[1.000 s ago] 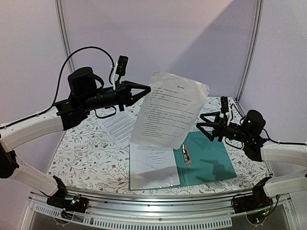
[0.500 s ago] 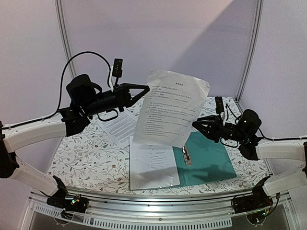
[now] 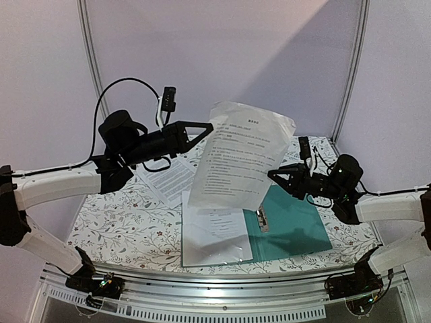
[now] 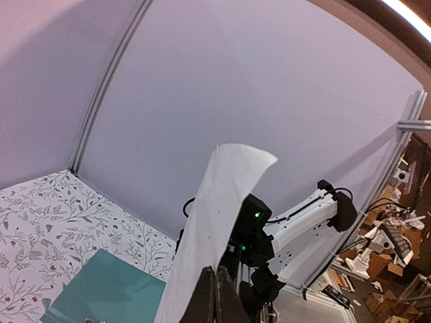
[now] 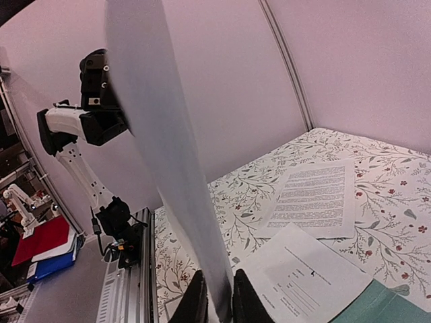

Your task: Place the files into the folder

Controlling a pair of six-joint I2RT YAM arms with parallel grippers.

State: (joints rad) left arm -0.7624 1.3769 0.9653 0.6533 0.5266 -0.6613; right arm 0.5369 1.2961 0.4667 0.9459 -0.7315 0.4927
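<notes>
I hold the printed sheet (image 3: 239, 158) upright between both arms, its long axis near vertical over the open teal folder (image 3: 296, 222) on the table (image 3: 114, 215) — left end effector (image 3: 207, 126) pinched shut on its upper left edge, right end effector (image 3: 271, 176) closing on its lower right edge.

Robotics lab test booth: plain pale lilac panel walls (image 3: 222, 47) framed by aluminium posts (image 3: 89, 54) enclose a table (image 3: 114, 215) with a floral cover and a metal rail (image 3: 202, 296) at its near edge. Outside the booth, cardboard boxes (image 4: 394, 306) and equipment clutter the room.
</notes>
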